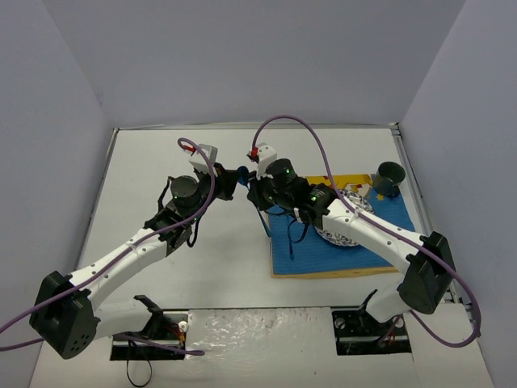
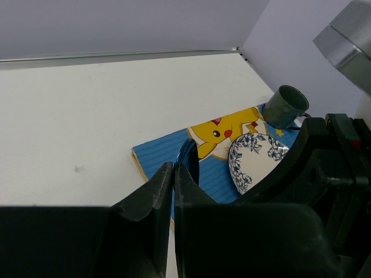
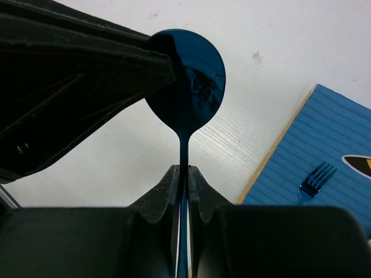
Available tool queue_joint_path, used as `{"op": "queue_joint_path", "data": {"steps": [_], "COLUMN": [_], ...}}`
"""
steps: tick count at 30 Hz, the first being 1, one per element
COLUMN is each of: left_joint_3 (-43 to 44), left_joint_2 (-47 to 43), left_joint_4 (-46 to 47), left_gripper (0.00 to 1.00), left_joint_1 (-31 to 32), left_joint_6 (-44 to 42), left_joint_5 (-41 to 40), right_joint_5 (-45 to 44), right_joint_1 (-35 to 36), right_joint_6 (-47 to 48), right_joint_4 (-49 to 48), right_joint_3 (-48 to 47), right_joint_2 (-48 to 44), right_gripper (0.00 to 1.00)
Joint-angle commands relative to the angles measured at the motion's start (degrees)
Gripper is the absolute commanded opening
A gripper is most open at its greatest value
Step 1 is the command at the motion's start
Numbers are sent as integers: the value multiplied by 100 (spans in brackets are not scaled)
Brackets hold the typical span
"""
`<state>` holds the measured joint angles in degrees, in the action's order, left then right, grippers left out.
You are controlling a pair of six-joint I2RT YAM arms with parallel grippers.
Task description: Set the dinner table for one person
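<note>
Tabletop first, from above: the dinner table (image 1: 153,162) is a big flat white rectangle with thin metal edging, filling the floor of a box of pale grey-lilac walls (image 1: 242,56). Both arms reach in from the near edge and meet over the middle. The left gripper (image 1: 236,176) and right gripper (image 1: 257,190) sit tip to tip, a blue spoon (image 1: 242,172) showing between them. A blue cartoon-printed mat (image 1: 295,255) lies toward the right edge. On it sits a blue-flowered plate (image 1: 331,237), partly under the right arm, and a dark green mug (image 1: 389,178) stands at the mat's far right corner.

Left wrist now: the left gripper (image 2: 174,171) has its fingers drawn right together, and the spoon (image 2: 188,156) stands edge-on out of their tips, so it looks pinched by the bowl. Beyond lies clean matte white table (image 2: 87,116), one small speck on it, with the metal strip along the far edge where it meets the wall. The mat (image 2: 156,155), plate (image 2: 255,156) and mug (image 2: 284,107) lie off to the right.

Right wrist: the right gripper (image 3: 184,174) is clamped on the spoon's thin handle, and the glossy bowl (image 3: 188,75) rises straight up. A black left finger (image 3: 87,75) overlaps the bowl's rim. White table (image 3: 261,87) sits underneath, and the mat's corner (image 3: 324,145) carries a blue fork (image 3: 316,176).
</note>
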<state>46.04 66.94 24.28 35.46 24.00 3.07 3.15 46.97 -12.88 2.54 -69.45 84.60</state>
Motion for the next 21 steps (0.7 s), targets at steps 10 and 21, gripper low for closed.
{"op": "queue_joint_path", "data": {"steps": [10,21], "left_joint_3": [283,608], "left_joint_2": [-322,-1242], "left_joint_4": [-241,-2435], "left_gripper": [65,93], "left_joint_1": [13,-239], "left_joint_6": [-18,-109], "left_joint_5": [-159,-781], "right_joint_5": [-859,-689], "right_joint_1": [-144,-1703], "right_joint_6": [312,815], "right_joint_4": [10,259], "right_joint_3": [223,1187], "right_joint_2": [-462,-1097], "right_gripper": [0,0]}}
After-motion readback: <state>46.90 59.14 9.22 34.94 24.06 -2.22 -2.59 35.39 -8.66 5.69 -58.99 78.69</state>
